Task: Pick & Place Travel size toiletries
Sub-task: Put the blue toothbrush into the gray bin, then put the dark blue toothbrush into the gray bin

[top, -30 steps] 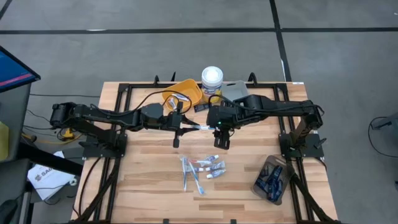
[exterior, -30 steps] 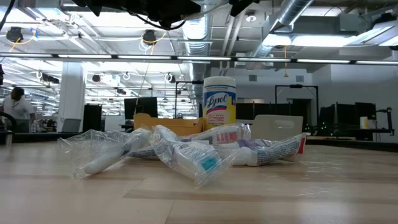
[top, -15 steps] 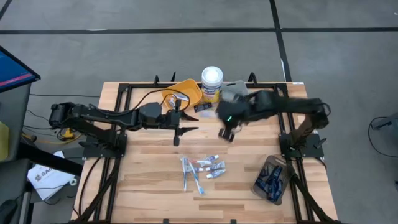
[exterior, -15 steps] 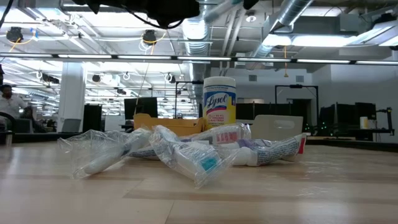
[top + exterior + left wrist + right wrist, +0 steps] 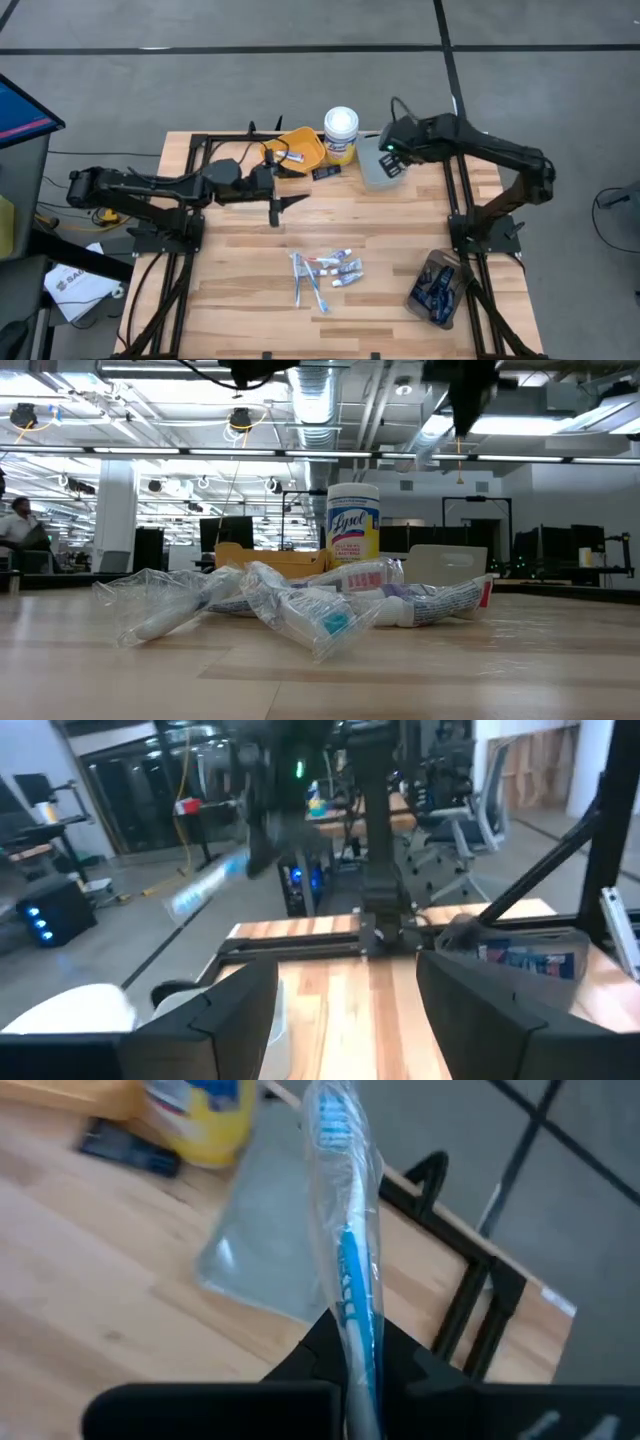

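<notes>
The right gripper (image 5: 350, 1370) is clamped on a blue toothbrush in clear plastic wrap (image 5: 345, 1230), above the grey flat tray (image 5: 375, 165) at the upper middle of the high view. The left gripper (image 5: 276, 205), left of centre, has its fingers apart, probably empty. The pile of small white-and-blue tubes (image 5: 325, 272) lies at lower centre.

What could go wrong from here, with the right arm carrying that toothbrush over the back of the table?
The right gripper pinches the wrapped toothbrush only at its lower end, so the long free part could swing or slip out.

The grey bin below sits beside the Lysol canister; a release off to that side might miss the bin or strike the canister.

The left gripper hovers open nearby; crossing paths risks a collision.
</notes>
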